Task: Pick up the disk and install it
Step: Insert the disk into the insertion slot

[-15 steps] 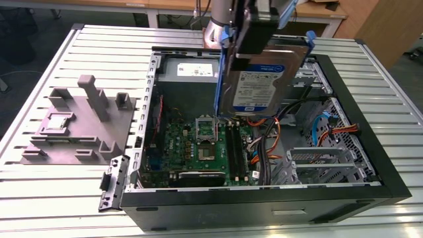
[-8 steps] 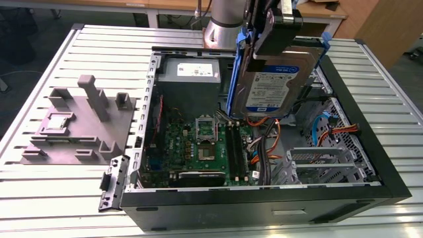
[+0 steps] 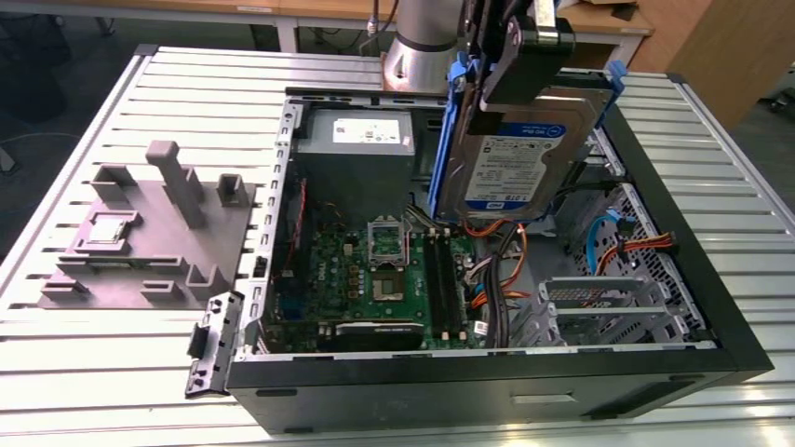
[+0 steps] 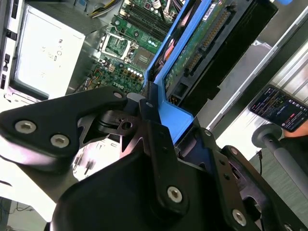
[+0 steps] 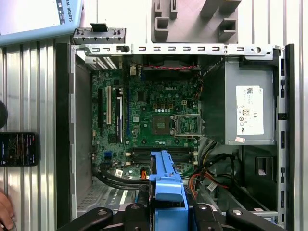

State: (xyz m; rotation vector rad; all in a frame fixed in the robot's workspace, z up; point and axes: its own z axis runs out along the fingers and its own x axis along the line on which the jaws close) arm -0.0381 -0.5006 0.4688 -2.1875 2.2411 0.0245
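Disk [image 3: 516, 158]: silver, blue-railed, label outward. Jaws clamped on its upper end, holding it tilted above the open computer case [image 3: 497, 386], over the motherboard [image 3: 360, 279]. Case sits on slatted counter [image 3: 112, 372].

Item, my arm [image 3: 416, 42]: single, standing at the far side in the exterior view, wrist bent downward. Item, my gripper [image 3: 509, 88]: black fingers clamped on the disk [image 3: 516, 168], carried steeply tilted.
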